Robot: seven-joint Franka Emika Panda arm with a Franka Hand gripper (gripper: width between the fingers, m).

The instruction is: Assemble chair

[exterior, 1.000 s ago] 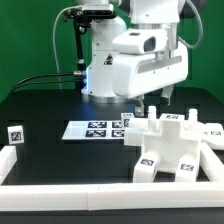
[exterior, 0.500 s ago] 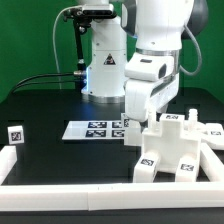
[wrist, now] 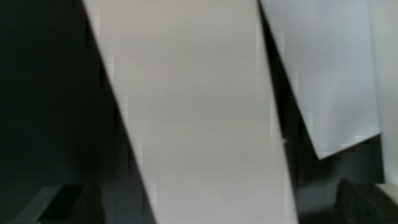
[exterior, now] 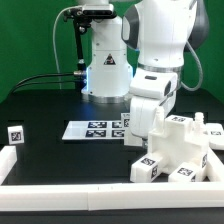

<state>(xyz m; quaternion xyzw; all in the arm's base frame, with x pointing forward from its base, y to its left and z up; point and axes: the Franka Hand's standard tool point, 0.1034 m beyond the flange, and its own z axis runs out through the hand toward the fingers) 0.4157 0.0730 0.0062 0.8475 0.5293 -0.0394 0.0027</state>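
Chair (exterior: 180, 150), partly joined, stands on surface (exterior: 45, 105) at exterior view's right. Fingers (wrist: 59, 206) spread wide, straddling white panel (wrist: 187, 110), nothing clamped. Step, likely: lining up a grasp. Next calls for centring, then closing squarely.
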